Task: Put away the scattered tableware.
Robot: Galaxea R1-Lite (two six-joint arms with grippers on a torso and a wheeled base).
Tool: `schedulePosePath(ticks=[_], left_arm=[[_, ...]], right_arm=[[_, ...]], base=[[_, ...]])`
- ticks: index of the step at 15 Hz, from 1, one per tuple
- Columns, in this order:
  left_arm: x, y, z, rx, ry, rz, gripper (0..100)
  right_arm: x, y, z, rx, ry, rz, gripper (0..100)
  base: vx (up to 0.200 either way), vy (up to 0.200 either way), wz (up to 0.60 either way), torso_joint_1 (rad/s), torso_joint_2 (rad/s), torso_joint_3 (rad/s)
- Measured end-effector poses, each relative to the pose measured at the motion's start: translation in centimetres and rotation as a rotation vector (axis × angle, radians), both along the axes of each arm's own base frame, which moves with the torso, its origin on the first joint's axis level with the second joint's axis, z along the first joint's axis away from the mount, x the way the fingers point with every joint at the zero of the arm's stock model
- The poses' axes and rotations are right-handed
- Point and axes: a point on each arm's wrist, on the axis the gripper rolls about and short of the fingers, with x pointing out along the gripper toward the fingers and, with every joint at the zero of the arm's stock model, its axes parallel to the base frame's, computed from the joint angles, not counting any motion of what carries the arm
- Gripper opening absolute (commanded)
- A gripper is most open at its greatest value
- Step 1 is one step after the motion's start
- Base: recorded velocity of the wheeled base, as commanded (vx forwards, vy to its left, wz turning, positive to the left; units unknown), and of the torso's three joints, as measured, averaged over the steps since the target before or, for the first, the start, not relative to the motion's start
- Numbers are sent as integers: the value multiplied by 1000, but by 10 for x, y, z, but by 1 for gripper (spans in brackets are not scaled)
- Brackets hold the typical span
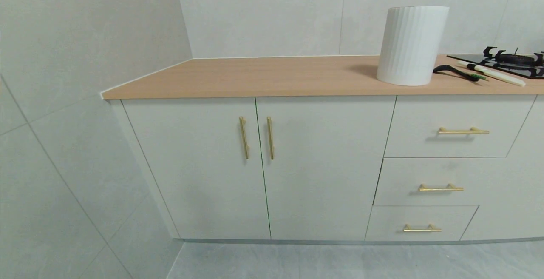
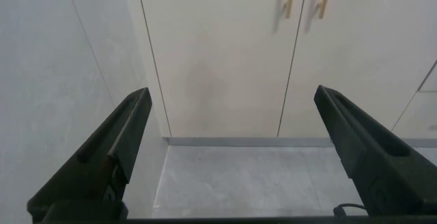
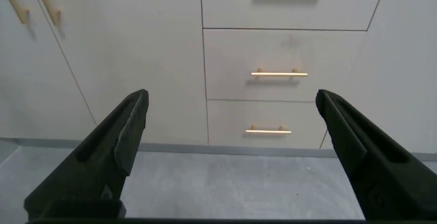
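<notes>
On the wooden countertop, at the right end, lie a black-handled utensil and a white-handled utensil, beside a tall white ribbed container. My left gripper is open and empty, held low in front of the double cabinet doors above the floor. My right gripper is also open and empty, low in front of the stack of drawers.
A black gas hob sits at the far right of the counter. Below are white cabinet doors with gold handles and three drawers. A tiled wall closes the left side; grey floor lies in front.
</notes>
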Motion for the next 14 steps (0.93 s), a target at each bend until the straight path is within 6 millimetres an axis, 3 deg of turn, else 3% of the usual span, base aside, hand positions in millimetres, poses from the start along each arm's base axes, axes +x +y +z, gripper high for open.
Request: schedulePosePath(ticks=[14], left_arm=[[0, 0, 0, 0, 0, 0, 100]], right_arm=[[0, 0, 0, -2, 0, 0, 100]], base=[[0, -200, 0, 4, 3, 2]])
